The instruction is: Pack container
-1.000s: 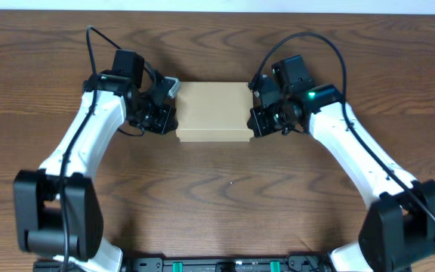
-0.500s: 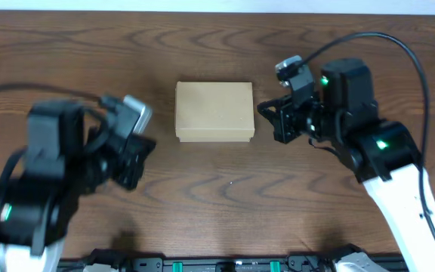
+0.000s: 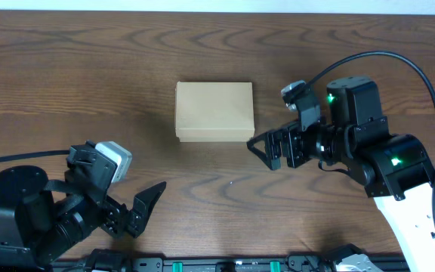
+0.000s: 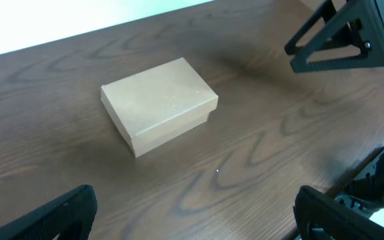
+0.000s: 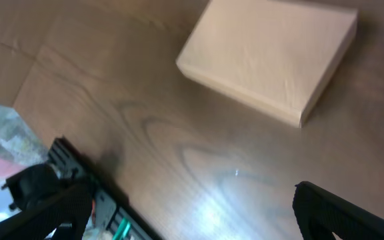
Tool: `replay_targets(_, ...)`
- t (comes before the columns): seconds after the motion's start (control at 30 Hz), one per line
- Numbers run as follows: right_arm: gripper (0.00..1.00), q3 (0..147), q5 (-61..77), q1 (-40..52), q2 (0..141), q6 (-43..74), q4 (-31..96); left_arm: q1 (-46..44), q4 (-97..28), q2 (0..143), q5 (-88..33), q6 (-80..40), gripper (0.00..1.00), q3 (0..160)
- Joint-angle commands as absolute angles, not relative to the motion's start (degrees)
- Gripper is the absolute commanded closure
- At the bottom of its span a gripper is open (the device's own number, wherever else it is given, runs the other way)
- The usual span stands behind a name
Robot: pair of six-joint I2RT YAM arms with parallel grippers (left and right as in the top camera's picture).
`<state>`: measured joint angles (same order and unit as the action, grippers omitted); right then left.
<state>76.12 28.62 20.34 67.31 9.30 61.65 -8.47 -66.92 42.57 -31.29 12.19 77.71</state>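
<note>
Since the box (image 3: 214,112) is lying shut, flap down, mid-rear on the table (image 3: 202,196) w/ nothing nearby to load, packing is looking done & the arms are clearing off; next move is prob. just parking, staying clear of the box; L gripper (image 3: 143,208) is hanging front-left, jaws wide apart, empty; R gripper (image 3: 265,149) is hovering just off the box's right-front corner, also spread, empty; vs 1 s ago, both were flanking the box ends, now backing away; box isn't shifting.
</note>
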Motion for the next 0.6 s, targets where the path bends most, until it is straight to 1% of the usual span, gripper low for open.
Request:
replay_targets(0.0, 0.01, 76.86, 28.51, 20.82, 66.76, 9.82, 64.25, -8.71, -67.35, 42.63, -31.07, 11.35, 0.05, 77.91)
replay_targets(0.1, 0.01, 76.86, 28.53, 20.78, 66.76, 9.72, 64.95, -8.71, -67.33, 42.63, -31.07, 11.33, 0.05, 77.91)
replay_targets(0.23, 0.01, 76.86, 28.49, 20.78, 66.63, 0.34, 65.06, -8.71, -67.33, 42.63, -31.09, 11.35, 0.05, 77.91)
replay_targets(0.57, 0.01, 76.86, 26.11, 20.71, 66.65, 0.12, 64.64, -8.71, -67.33, 42.65, -31.07, 11.35, 0.05, 77.91)
